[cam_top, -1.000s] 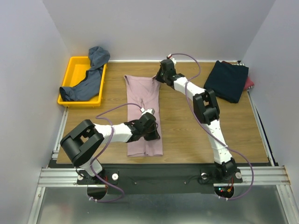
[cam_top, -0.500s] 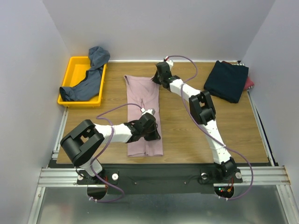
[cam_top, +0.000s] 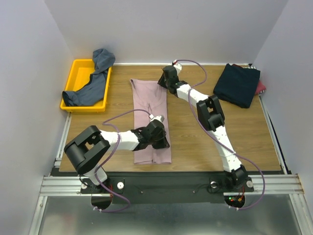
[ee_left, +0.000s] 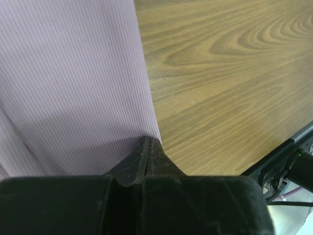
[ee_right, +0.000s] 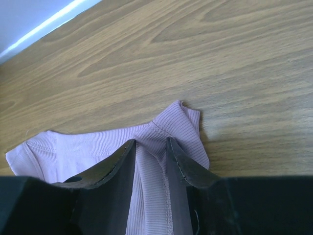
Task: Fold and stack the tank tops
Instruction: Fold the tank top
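Note:
The dusty pink tank top lies folded into a long strip down the middle of the table. My left gripper is shut on its right edge near the near end; in the left wrist view the closed tips pinch the ribbed pink cloth. My right gripper is at the top's far right corner, and its jaws stand close together with the pink strap cloth bunched between them. A slate blue-grey tank top hangs over the yellow tray. A dark navy top lies folded at the far right, with red cloth under it.
The yellow tray stands at the far left. White walls close in the table on three sides. Bare wood lies between the pink top and the navy stack. A metal rail runs along the near edge.
My right gripper has moved left onto the pink top's far right corner. My left gripper has shifted slightly, and the top's near end has slid a little to the right.

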`<action>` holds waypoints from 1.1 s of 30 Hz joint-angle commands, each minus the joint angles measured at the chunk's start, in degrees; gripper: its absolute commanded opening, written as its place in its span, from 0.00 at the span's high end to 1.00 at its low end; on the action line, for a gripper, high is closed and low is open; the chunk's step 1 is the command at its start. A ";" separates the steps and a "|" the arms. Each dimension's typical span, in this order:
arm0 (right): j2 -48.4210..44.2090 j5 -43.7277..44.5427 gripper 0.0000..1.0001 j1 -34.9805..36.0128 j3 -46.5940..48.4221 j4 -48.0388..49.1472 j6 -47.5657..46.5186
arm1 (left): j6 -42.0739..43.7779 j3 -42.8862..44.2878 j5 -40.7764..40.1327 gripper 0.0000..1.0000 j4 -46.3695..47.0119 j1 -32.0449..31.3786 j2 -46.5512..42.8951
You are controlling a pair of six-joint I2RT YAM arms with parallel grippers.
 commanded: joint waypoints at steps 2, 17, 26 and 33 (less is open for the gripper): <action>-2.20 5.67 0.61 0.18 -3.20 3.01 0.01 | 0.94 0.87 1.86 1.00 -1.09 -3.49 2.55; -11.16 11.12 0.61 -1.57 -15.85 3.72 -4.74 | -0.03 5.45 2.22 1.00 -0.83 -8.68 6.07; -16.79 6.39 0.55 -3.60 -21.93 7.23 -7.98 | -0.03 7.47 1.87 1.00 -0.83 -10.53 4.76; -18.64 -5.04 0.32 -3.68 -16.58 7.59 -11.85 | 2.69 9.83 0.11 0.88 -3.38 -6.49 -2.18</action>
